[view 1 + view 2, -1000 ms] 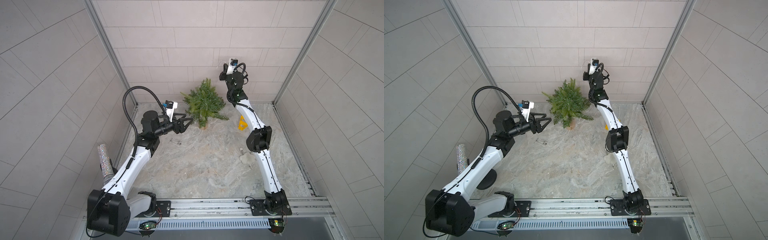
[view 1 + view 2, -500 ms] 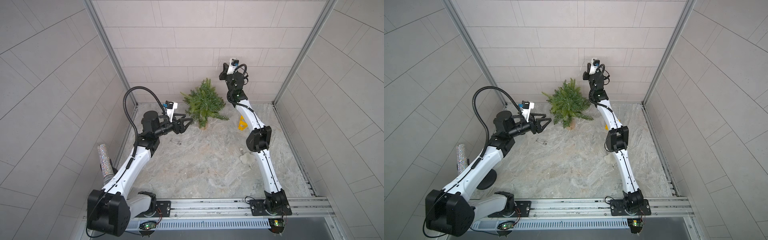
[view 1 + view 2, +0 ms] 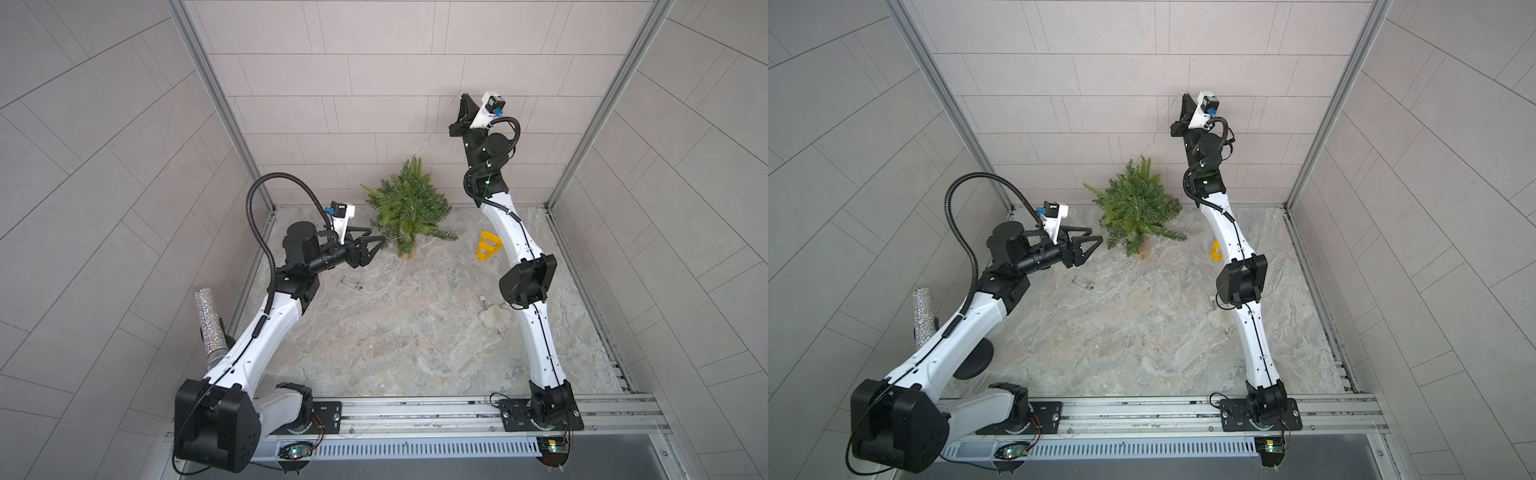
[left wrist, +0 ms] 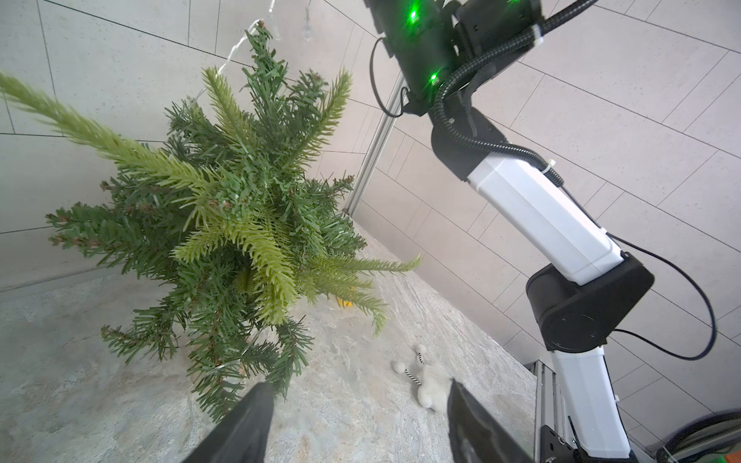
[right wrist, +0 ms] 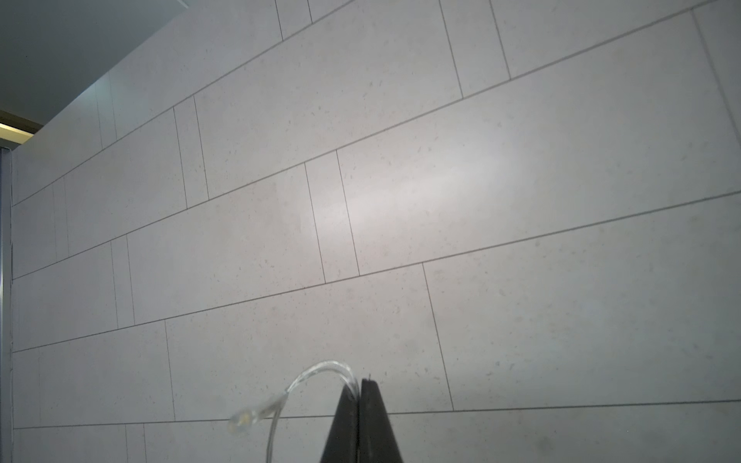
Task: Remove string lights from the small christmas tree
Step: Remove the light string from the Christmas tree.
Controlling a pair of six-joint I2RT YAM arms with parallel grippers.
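Observation:
The small christmas tree [image 3: 409, 212] [image 3: 1138, 212] stands at the back of the marble floor, leaning slightly, and fills the left half of the left wrist view [image 4: 224, 224]. My right gripper [image 3: 462, 96] [image 3: 1185, 96] is raised high against the back wall, above and right of the tree. It is shut [image 5: 361, 385] on the string lights [image 5: 316, 371]. Their thin clear wire runs taut from the tree's tip up to it [image 3: 428, 143] [image 4: 236, 44], with one bulb [image 5: 244, 419] hanging beside the jaws. My left gripper [image 3: 379, 233] [image 3: 1096, 233] [image 4: 359, 387] is open and empty, just left of the tree's lower branches.
A yellow triangular frame [image 3: 488, 247] lies right of the tree, behind my right arm. A white fluffy toy [image 3: 494, 318] [image 4: 433, 391] lies mid-right. A small clear tube [image 3: 351, 284] lies under my left wrist. A glittery cylinder [image 3: 210, 324] stands by the left wall.

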